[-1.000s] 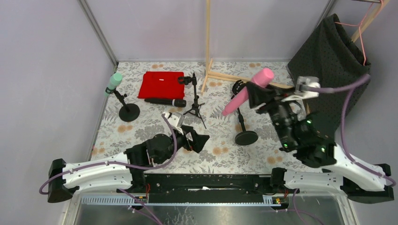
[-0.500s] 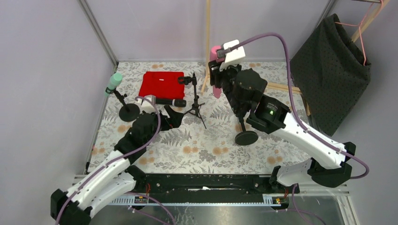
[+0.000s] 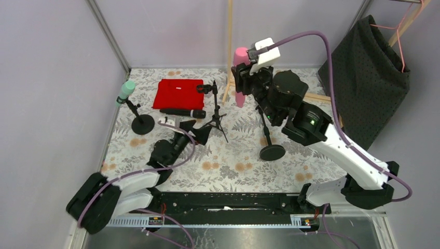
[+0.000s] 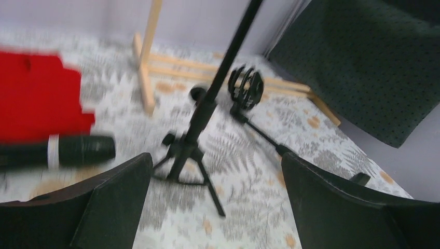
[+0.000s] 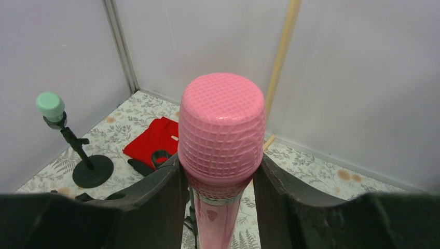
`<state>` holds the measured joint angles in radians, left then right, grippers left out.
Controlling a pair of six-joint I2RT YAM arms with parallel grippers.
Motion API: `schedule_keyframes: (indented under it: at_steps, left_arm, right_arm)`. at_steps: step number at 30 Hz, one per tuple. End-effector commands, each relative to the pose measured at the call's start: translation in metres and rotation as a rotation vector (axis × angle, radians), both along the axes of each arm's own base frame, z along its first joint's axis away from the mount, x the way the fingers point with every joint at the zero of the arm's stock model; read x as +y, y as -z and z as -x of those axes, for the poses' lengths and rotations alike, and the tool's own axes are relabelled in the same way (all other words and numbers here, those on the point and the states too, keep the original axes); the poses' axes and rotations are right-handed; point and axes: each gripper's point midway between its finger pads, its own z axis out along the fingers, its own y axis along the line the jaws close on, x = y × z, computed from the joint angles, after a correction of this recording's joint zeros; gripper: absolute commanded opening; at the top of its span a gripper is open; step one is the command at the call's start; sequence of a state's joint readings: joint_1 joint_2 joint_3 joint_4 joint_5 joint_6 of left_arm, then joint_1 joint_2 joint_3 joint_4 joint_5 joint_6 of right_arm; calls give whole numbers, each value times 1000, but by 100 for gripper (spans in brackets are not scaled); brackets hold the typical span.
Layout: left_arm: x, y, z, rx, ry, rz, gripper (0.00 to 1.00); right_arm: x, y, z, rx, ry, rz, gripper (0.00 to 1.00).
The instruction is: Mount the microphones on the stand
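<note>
- Floral-patterned table (image 3: 228,155) under both arms, plain grey walls behind.
- Pink microphone (image 5: 220,135) is up in the air, upright with its head on top, and the right gripper (image 5: 220,181) is clamped on its body.
- Green microphone (image 3: 125,92) sits in its stand (image 3: 142,123) at far left.
- Black microphone (image 3: 182,112) lies flat beside the red cloth (image 3: 177,93).
- Left gripper (image 3: 195,129) is spread wide, holding nothing, low near the tripod stand (image 3: 215,116).

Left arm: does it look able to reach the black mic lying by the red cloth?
Probably yes: the left gripper is open just short of the black microphone, nothing between; the tripod stands beside.
</note>
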<state>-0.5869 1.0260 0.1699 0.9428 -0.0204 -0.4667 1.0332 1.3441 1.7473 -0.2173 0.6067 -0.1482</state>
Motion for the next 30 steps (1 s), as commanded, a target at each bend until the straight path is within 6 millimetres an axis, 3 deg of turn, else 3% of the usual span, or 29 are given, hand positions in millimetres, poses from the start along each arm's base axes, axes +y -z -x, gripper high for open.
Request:
schedule_keyframes:
  at_steps: [1,5,16,26,30]
  left_arm:
    - [-4,-101,12,-529,-31,44,99]
    - [-28,-105,2,-587,15,-11,99]
    - [-48,-96,-40,-597,-42,-114,97]
    - [-74,-92,-65,-575,16,-83,79]
    - [-82,-92,-68,-579,43,-79,64]
  right_arm:
    - [-24,-13,20,-30,-37,-63,0]
    - [-39,-9,30,-22,-43,-85,0]
    - [-58,-10,55,-4,-111,-117,0]
    - [-69,-12,62,-14,-119,-113,0]
    - [-73,-10,64,-17,-113,-107,0]
